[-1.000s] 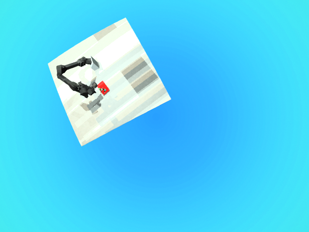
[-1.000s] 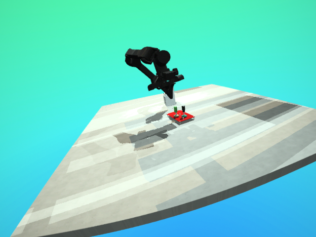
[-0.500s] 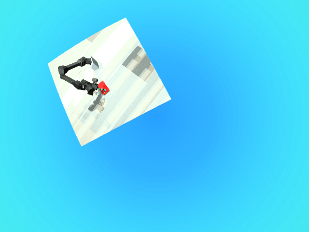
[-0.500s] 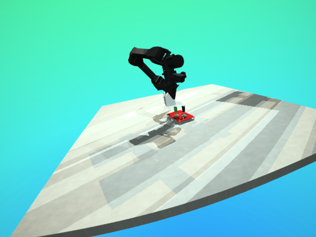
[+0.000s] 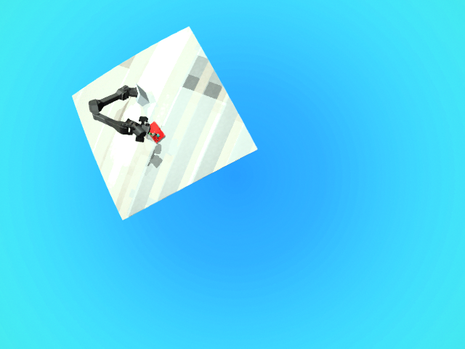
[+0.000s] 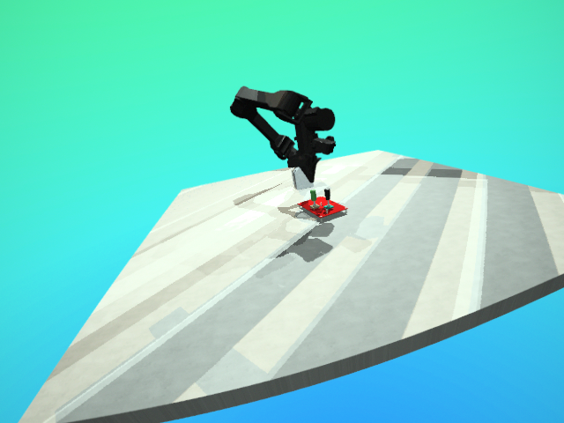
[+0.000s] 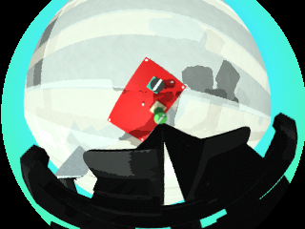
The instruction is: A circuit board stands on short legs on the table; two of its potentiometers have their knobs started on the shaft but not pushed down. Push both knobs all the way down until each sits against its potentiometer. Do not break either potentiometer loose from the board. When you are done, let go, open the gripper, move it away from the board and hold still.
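Both knobs, green cylinder (image 6: 313,195) (image 7: 160,117) and black cylinder (image 6: 327,194) (image 7: 156,85), await pressing below the clenched, empty black pincer (image 6: 312,181) (image 7: 162,128) (lower it squarely, I judge)

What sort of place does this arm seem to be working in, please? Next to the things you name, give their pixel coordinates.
Probably an electronics assembly practice table: a red circuit board (image 5: 154,128) (image 6: 334,209) (image 7: 129,102), a green knob (image 6: 313,195) (image 7: 160,118) and a black knob (image 6: 327,194) raised on it, and a robot arm (image 5: 108,121) (image 6: 263,97) overhead.

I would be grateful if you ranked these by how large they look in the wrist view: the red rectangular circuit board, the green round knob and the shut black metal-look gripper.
1. Shut black gripper
2. Red rectangular circuit board
3. Green round knob
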